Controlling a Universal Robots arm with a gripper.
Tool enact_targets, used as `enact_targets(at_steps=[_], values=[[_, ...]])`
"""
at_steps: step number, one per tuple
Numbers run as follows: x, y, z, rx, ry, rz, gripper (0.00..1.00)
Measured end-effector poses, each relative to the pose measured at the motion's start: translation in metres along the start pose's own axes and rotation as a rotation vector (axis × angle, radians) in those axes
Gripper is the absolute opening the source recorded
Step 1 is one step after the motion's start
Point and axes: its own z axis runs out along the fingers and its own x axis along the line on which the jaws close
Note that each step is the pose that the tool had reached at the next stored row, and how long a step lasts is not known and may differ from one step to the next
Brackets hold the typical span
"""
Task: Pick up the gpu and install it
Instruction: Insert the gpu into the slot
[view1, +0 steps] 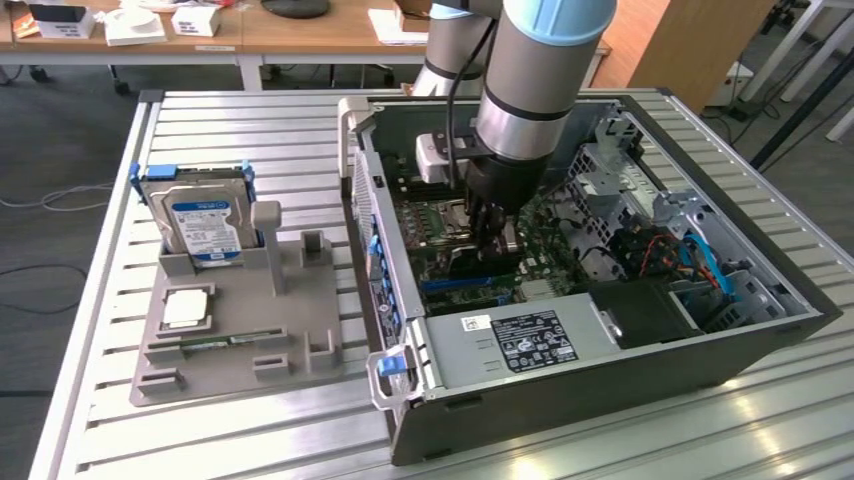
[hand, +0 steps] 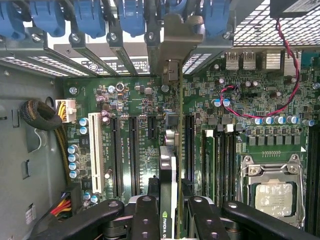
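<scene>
The gpu (hand: 167, 165) stands on edge over the green motherboard (hand: 135, 95), in line with the black expansion slots. Its grey metal bracket (hand: 175, 45) reaches the rear slot openings of the case. My gripper (hand: 172, 215) is shut on the gpu, with a black finger (hand: 145, 210) pressed on each side of the card. In the exterior view the gripper (view1: 491, 228) hangs low inside the open computer case (view1: 747, 340), right above the board. Whether the card's edge sits in a slot is hidden.
Blue slot latches (hand: 85, 17) line the case's rear wall. A CPU socket (hand: 272, 192) and a red-black cable (hand: 260, 112) lie beside the card. The power supply (view1: 527, 340) fills the case's near corner. A hard drive (view1: 200, 215) stands in a grey holder (view1: 214, 340) at the exterior view's left.
</scene>
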Motion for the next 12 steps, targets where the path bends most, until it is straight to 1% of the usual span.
enact_targets(at_steps=[12], values=[[0.0,-0.0007,0.0008,0.0,0.0001,0.0,0.27]])
